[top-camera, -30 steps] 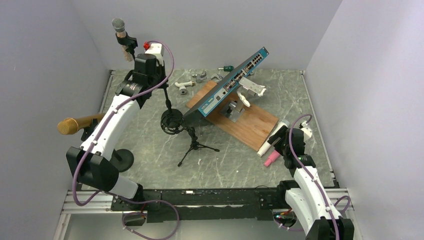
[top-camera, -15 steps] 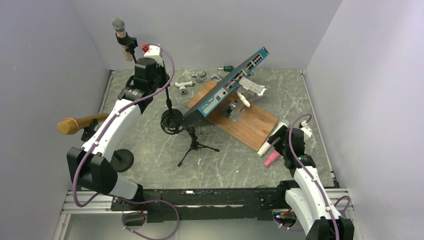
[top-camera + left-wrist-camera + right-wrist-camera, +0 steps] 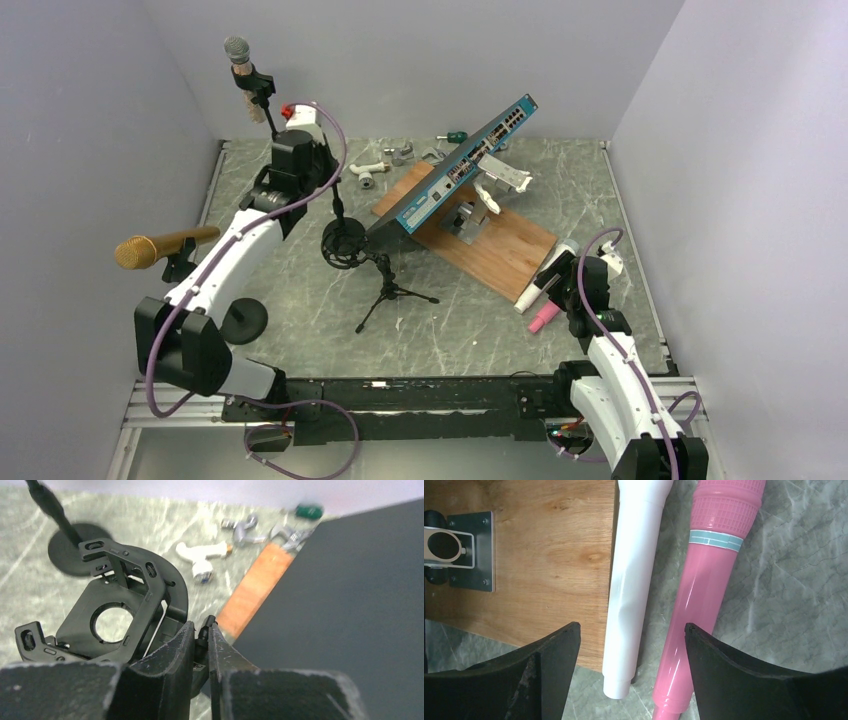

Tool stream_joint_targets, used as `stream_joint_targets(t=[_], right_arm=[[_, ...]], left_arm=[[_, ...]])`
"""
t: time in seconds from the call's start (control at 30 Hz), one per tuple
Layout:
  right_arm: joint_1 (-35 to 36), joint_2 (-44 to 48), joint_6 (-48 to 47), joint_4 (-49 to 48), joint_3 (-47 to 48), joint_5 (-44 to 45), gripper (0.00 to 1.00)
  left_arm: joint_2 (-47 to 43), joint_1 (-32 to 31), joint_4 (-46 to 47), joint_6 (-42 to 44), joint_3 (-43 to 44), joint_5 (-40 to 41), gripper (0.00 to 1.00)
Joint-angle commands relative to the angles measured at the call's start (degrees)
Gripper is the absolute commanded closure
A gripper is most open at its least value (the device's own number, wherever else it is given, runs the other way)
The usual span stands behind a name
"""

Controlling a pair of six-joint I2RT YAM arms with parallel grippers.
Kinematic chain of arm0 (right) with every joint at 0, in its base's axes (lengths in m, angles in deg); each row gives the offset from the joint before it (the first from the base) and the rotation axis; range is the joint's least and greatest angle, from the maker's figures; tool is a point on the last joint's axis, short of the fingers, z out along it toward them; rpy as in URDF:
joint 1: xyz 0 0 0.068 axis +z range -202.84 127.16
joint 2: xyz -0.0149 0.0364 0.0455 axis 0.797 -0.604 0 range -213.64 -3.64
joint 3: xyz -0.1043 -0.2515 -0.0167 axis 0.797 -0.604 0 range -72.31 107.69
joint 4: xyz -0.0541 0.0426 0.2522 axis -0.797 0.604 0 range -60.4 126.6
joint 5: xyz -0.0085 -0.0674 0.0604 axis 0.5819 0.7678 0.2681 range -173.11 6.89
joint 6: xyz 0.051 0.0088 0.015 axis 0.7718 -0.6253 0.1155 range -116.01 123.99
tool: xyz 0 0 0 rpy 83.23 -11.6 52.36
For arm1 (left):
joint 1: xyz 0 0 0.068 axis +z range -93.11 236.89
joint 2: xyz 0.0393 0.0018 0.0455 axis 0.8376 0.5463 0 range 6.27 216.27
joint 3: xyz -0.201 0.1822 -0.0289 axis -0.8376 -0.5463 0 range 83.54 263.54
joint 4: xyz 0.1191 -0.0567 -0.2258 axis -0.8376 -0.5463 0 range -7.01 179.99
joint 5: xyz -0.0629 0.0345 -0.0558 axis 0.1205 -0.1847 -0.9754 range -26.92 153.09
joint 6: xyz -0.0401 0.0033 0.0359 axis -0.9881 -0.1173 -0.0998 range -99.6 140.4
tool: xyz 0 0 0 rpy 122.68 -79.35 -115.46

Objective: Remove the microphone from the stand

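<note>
**A:** Left gripper (image 3: 201, 632) clenched on a small black nub (image 3: 206, 621) beside the ringed plastic shock mount (image 3: 125, 615).

**B:** Mesh-headed microphone (image 3: 238, 52) sits clipped at eleven o'clock; right gripper (image 3: 631, 630) gapes above a smooth pink cylinder (image 3: 704, 605).

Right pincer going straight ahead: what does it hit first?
Probably the white microphone, lying along the edge of the wooden board inside the open right pincer, pink microphone beside it; depth is unclear.

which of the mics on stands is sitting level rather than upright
The gold microphone at the left edge; the silver-headed microphone at the back stands nearly upright.
</note>
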Motion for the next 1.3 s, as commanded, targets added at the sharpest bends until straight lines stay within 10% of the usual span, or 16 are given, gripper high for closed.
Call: stream_joint_targets(t=[0.0,0.4,0.63,0.8,1.27], right_arm=[[-0.2,0.9,-0.7,-2.2,0.1,-0.4,0.22],[-0.2,1.1,-0.8,-2.4,0.0,-0.9,0.22],[-0.2,1.0,-0.8,-2.4,0.0,-0.8,0.22],[-0.2,1.3,-0.8,-2.5,-0.1,-0.8,0.22],[-0.2,0.2,-1.0,-2.6,0.2,-0.9,0.22]], left_arm=[[8.3,-0.1,-22.5,-1.2,-6.8,-0.3,0.94],[10.5,-0.1,-21.0,-2.2,-5.2,-2.7,0.88],[4.2,-0.2,-29.5,1.0,9.5,-3.0,0.3],[-0.9,-0.1,-34.9,2.2,21.0,-6.3,0.06],[-24.1,-0.1,-36.6,0.4,20.4,-11.9,0.03]])
